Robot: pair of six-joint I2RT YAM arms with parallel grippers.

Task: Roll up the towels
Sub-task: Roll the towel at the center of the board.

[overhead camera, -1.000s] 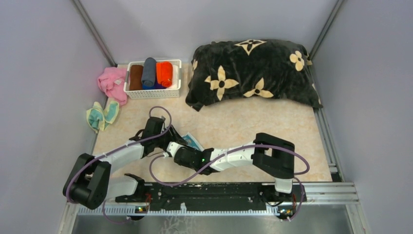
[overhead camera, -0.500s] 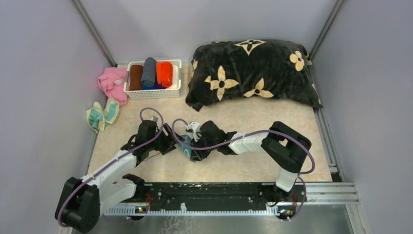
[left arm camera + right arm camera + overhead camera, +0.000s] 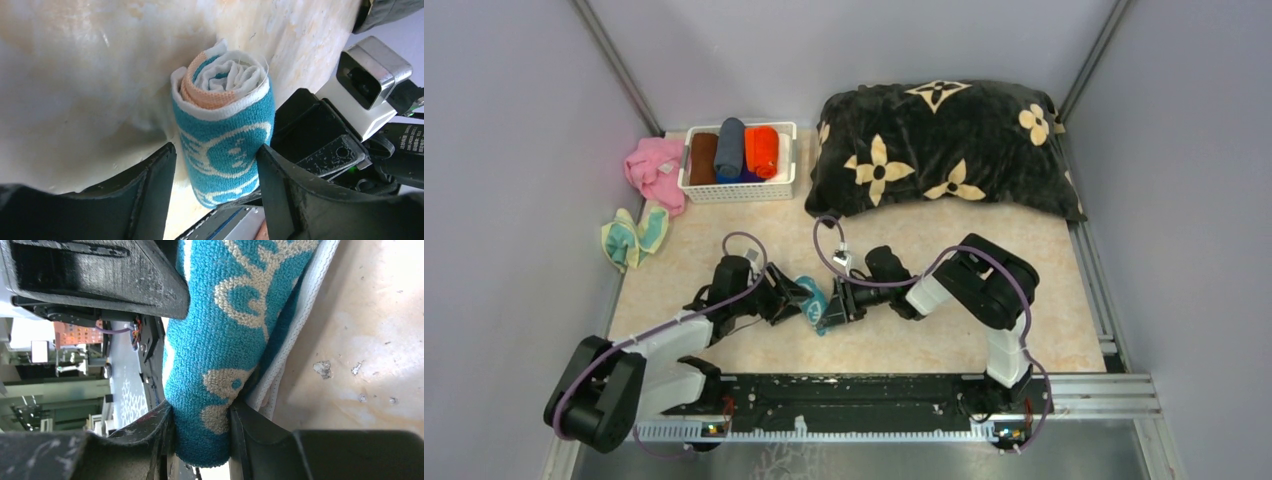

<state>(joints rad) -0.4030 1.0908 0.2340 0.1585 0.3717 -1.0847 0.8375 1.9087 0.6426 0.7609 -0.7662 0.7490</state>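
Left end effector (image 3: 215, 150) straddles the rolled towel (image 3: 225, 145), whether it grips I cannot tell; right end effector (image 3: 202, 410) clamps one end.

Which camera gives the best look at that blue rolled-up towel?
The left wrist view: the teal towel shows nearly whole, rolled end and print clear. From the top it is just a small, far-off blob; the right wrist view shows only fabric pinched between its fingers.

High rear overhead view; two wrist views close on the same teal towel (image 3: 222, 145).
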